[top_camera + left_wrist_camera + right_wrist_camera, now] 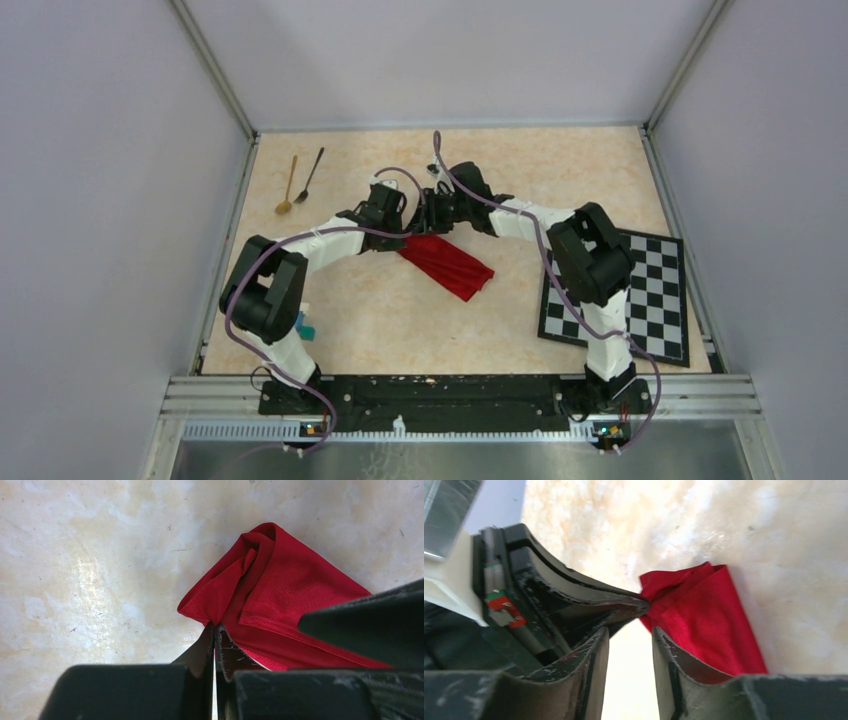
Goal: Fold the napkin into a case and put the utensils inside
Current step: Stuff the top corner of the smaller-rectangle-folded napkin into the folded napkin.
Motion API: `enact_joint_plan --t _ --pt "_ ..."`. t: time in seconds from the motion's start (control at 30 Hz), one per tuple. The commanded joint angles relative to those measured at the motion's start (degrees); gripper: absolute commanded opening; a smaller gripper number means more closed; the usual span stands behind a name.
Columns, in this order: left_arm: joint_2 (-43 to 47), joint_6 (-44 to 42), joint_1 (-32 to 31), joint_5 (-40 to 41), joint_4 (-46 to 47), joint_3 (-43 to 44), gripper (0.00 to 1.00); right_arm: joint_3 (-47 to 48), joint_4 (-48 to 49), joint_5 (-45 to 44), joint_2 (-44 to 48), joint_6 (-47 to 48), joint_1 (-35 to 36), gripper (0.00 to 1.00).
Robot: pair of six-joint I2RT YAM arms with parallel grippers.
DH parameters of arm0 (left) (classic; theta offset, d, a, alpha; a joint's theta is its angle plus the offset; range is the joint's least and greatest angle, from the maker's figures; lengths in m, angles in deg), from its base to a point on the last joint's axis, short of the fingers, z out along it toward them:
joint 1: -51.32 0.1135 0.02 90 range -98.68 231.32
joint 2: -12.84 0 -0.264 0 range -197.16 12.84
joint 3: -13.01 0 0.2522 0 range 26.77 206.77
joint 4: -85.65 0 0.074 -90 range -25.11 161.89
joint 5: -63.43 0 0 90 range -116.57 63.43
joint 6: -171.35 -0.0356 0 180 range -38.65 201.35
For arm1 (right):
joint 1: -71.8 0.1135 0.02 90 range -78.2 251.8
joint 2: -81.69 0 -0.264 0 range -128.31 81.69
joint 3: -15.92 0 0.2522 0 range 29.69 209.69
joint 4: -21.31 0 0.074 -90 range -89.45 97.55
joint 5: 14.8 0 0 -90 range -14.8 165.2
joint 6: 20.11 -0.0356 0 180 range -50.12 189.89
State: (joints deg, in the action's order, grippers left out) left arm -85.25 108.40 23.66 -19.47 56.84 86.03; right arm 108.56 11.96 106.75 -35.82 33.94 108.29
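The red napkin point(447, 265) lies folded into a narrow strip at the table's middle. My left gripper point(215, 626) is shut on its bunched corner, and the cloth point(280, 590) spreads away from the tips. Close beside it, my right gripper point(630, 632) stands open with only bare table between its fingers, next to the napkin's edge point(704, 625). From above, the left gripper point(408, 232) and the right gripper point(428, 225) meet at the napkin's far-left end. The gold spoon point(289, 185) and the black spoon point(310, 175) lie side by side at the far left of the table.
A black-and-white chequered mat point(625, 295) lies at the right, partly under the right arm. A small teal block point(305, 328) sits beside the left arm's base. Metal frame rails point(215, 250) border the table on both sides.
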Motion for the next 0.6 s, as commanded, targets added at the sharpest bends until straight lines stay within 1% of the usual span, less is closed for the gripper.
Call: enact_joint_plan --t 0.0,0.07,0.17,0.23,0.37,0.43,0.53,0.57 --pt "1.42 -0.55 -0.23 -0.63 1.27 1.46 0.00 -1.51 1.33 -2.66 1.77 12.44 -0.34 0.40" --pt "1.40 -0.66 -0.22 -0.92 1.85 1.19 0.00 -4.52 3.90 -4.41 3.51 17.09 -0.21 0.42" --pt "1.23 -0.64 -0.22 -1.10 2.19 0.88 0.00 -6.17 2.86 -7.22 3.77 23.48 0.61 0.40" --pt "1.29 -0.55 -0.20 -1.14 2.38 0.50 0.00 -7.26 2.69 -10.53 3.90 25.63 1.69 0.38" --pt "1.57 -0.33 -0.24 -1.45 2.88 -0.09 0.00 -9.22 4.90 -14.23 2.90 24.94 3.33 0.38" --pt "1.58 -0.35 -0.26 -1.76 3.14 -0.31 0.00 -8.65 4.34 -18.04 2.32 24.50 4.75 0.41" --pt "1.59 -0.16 -0.18 -1.91 3.29 -0.38 0.00 -7.49 2.99 -21.72 0.83 22.11 6.20 0.40" --pt "1.56 -0.15 -0.24 -1.91 3.35 -0.46 0.00 -7.94 3.28 -24.56 0.80 21.21 6.75 0.40"
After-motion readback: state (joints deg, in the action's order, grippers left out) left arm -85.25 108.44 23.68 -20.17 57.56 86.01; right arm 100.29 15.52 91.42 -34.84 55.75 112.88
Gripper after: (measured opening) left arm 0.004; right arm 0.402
